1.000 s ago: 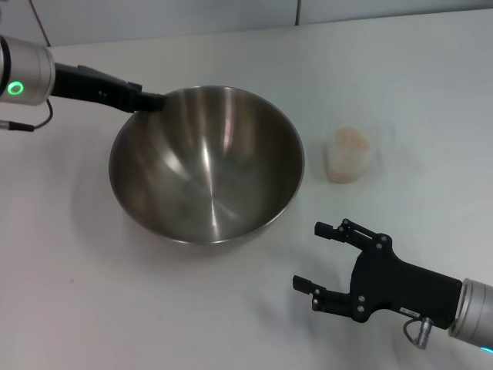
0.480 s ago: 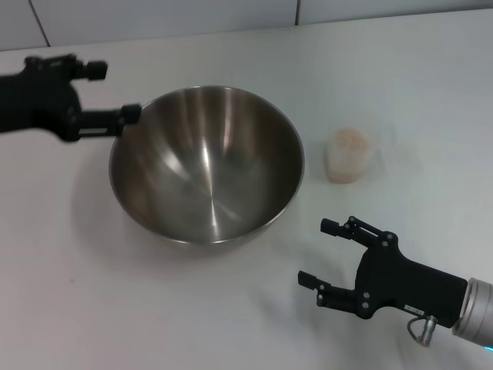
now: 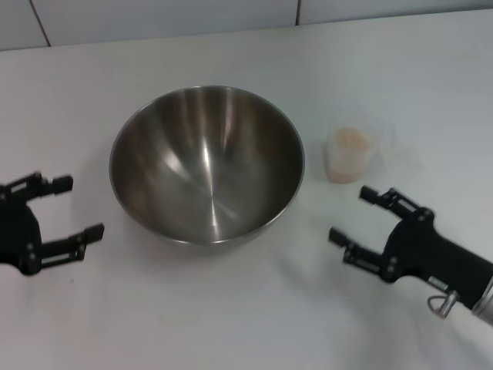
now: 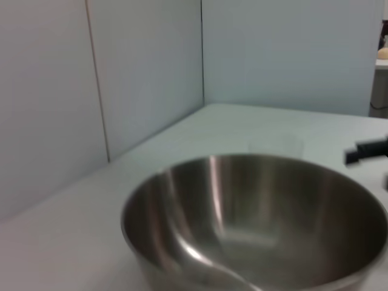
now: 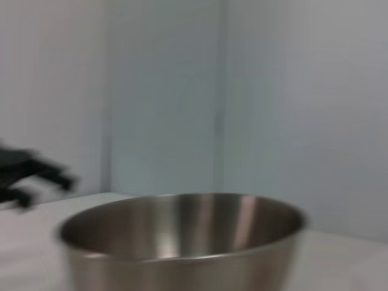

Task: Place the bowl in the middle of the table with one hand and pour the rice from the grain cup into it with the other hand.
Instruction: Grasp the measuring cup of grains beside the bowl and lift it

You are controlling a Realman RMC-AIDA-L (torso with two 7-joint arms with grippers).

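The large steel bowl (image 3: 206, 163) stands empty on the white table (image 3: 231, 308), near its middle. It also shows low in the left wrist view (image 4: 254, 221) and the right wrist view (image 5: 182, 242). The clear grain cup (image 3: 350, 154) holds a heap of pale rice (image 3: 352, 139) and stands upright to the right of the bowl. My left gripper (image 3: 69, 208) is open and empty, left of the bowl and apart from it. My right gripper (image 3: 357, 215) is open and empty, in front of the cup and apart from it.
A grey panelled wall (image 3: 154, 14) runs along the table's far edge. The right gripper shows far off in the left wrist view (image 4: 367, 151), and the left gripper shows far off in the right wrist view (image 5: 30, 176).
My left gripper has let go of the bowl's far left rim and swung back to the near left. My right gripper has moved right and toward the cup. The bowl has stayed put.
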